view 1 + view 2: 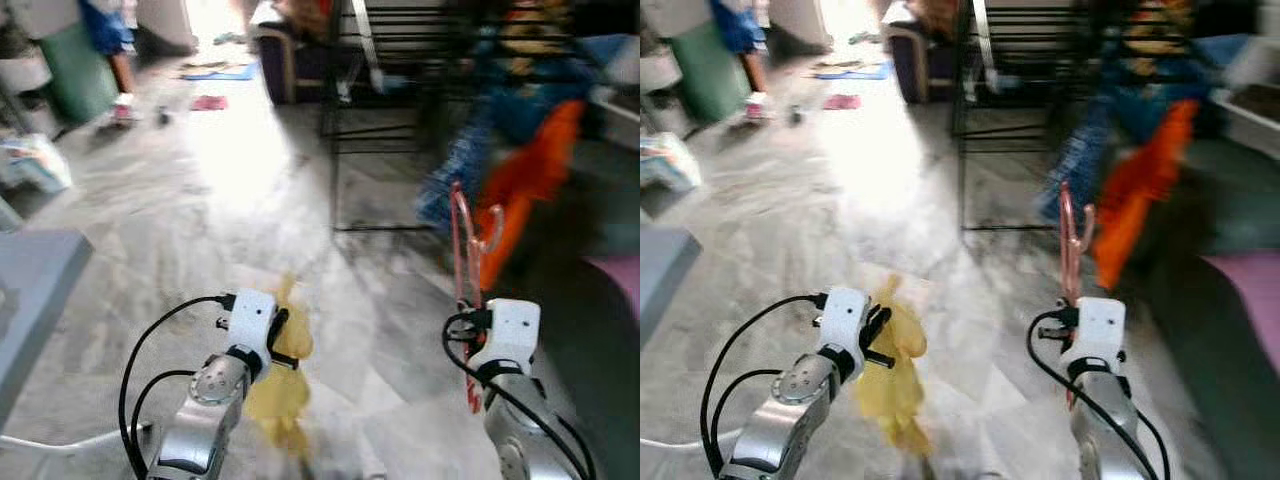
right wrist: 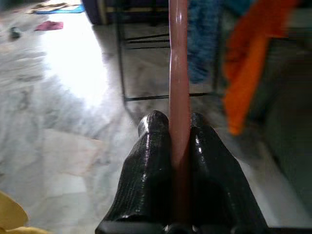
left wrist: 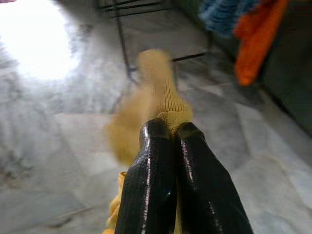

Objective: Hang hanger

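Note:
My right gripper [image 2: 178, 122] is shut on a pink plastic hanger [image 1: 468, 240], whose hook stands up above the fingers [image 2: 152, 146] at lower right in the eye views. My left gripper [image 3: 168, 130] is shut on a yellow knitted garment [image 1: 280, 385] that dangles below it at lower left. Ahead stands a black metal drying rack [image 1: 380, 110] with an orange cloth [image 1: 530, 180] and a blue cloth [image 1: 465, 160] hanging on it. The picture is blurred.
Grey marble floor [image 1: 200, 200] stretches ahead with a bright glare patch. A grey box edge [image 1: 35, 280] is at the left. A person's legs [image 1: 115, 60] and a green bin [image 1: 70, 70] stand far left. A pink mat [image 1: 615, 275] lies at right.

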Robot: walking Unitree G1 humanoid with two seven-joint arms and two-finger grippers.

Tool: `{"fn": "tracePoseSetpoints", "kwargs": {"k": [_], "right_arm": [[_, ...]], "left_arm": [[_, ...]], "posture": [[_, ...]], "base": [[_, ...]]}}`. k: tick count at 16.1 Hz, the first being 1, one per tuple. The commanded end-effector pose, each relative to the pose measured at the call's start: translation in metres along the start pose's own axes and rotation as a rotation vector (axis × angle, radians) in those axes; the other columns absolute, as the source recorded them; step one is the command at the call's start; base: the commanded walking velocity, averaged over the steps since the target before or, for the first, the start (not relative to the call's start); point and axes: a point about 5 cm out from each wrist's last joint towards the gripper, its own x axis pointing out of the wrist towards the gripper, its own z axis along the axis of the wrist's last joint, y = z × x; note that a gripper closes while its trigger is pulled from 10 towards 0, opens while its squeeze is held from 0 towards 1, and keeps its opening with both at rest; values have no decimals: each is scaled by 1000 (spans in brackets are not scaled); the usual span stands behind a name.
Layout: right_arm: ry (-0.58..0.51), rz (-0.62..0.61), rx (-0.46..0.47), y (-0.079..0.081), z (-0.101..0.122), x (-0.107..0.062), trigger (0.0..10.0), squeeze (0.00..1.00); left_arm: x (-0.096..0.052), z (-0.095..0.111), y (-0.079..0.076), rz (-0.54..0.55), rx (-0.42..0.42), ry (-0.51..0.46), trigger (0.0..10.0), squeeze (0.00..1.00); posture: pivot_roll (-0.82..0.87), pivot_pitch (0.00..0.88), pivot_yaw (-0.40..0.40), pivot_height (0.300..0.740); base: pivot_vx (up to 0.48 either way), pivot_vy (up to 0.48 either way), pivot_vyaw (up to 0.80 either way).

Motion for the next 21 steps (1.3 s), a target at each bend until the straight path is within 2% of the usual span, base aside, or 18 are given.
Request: {"fn": "tracePoseSetpoints", "kwargs": {"k": [1, 5, 8, 16, 17, 18, 19, 20, 21], "right_arm": [[-18, 25, 11, 6, 4, 1, 10000, 0], [-14, 23, 18, 7, 4, 2, 10000, 0], [-12, 25, 16, 7, 4, 2, 10000, 0], [-21, 29, 12, 9, 7, 6, 10000, 0], [8, 67, 14, 10, 3, 5, 10000, 0], [42, 116, 5, 12, -1, 4, 10000, 0], [104, 216, -57, 13, -8, 2, 10000, 0], [134, 285, -123, 11, -10, 1, 10000, 0], [140, 317, -150, 9, -9, 2, 10000, 0]], "left_arm": [[-2, 7, 5, 6, 9, -35, 10000, 0], [-2, 7, 2, -9, 13, -36, 10000, 0], [-2, 9, 1, -22, 1, -50, 10000, 0], [-2, 19, 4, -40, -22, -111, 10000, 0], [-2, 31, 4, -54, 2, -176, 10000, 0], [-1, 42, 4, -92, 62, -221, 10000, 0], [1, 57, 7, -145, 213, -264, 10000, 0], [4, 71, 15, -152, 384, -318, 10000, 0], [5, 80, 20, -152, 478, -348, 10000, 0]], "posture": [[-13, 65, -36, 740], [-14, 68, -35, 740], [-14, 70, -38, 740], [-12, 72, -34, 740], [-14, 72, -34, 740], [-15, 75, -34, 740], [-13, 76, -36, 740], [-13, 78, -36, 740], [-13, 78, -35, 740]], "base": [[-382, 0, 0], [-362, 0, -152], [0, 0, -800], [0, 0, 0], [0, 0, 0], [0, 0, 0], [0, 0, 0], [0, 0, 0], [0, 0, 0]]}}
